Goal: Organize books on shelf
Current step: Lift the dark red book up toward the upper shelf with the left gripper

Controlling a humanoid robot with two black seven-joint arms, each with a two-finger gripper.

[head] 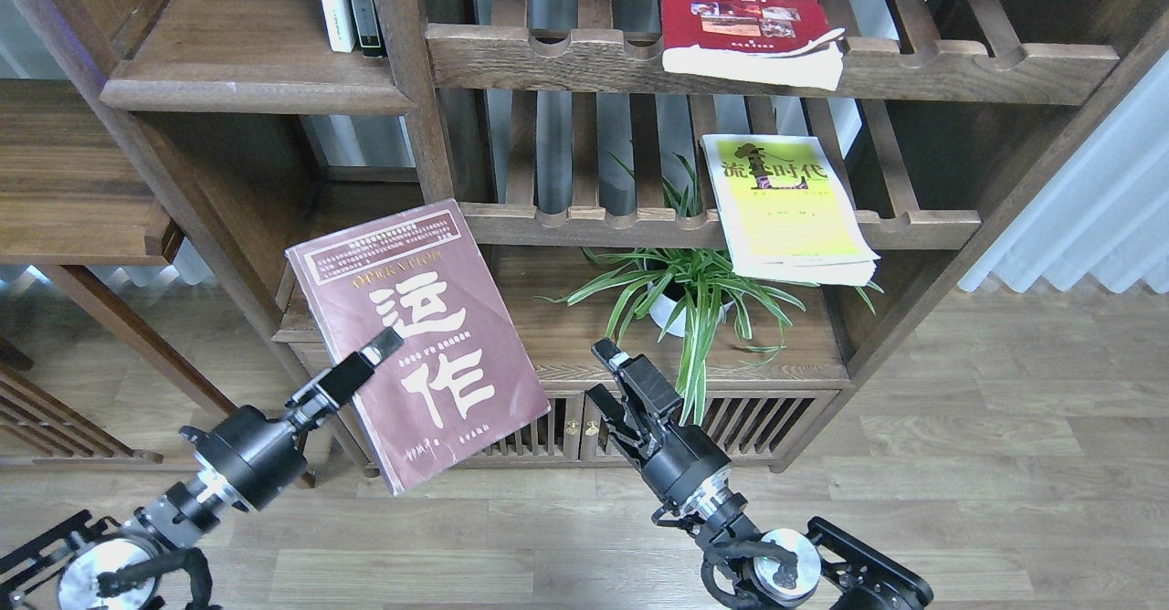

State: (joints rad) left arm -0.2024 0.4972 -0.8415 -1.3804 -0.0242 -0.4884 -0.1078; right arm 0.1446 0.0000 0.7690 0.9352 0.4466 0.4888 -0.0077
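My left gripper (370,363) is shut on the left edge of a dark maroon book (415,336) with big white Chinese characters, holding it tilted in the air in front of the low left compartment. A yellow-green and white book (785,206) lies on the middle slatted rack at right. Above it, a red book (744,15) with small photos lies on the upper slatted rack. The solid dark-brown shelf (247,62) sits at the upper left. My right gripper (607,377) hangs open and empty in front of the low cabinet.
Thin white and dark-spined books (345,0) stand at the right end of the solid shelf. A potted spider plant (689,295) sits in the lower middle compartment. A vertical post (415,99) divides shelf from racks. Wood floor (959,464) lies to the right.
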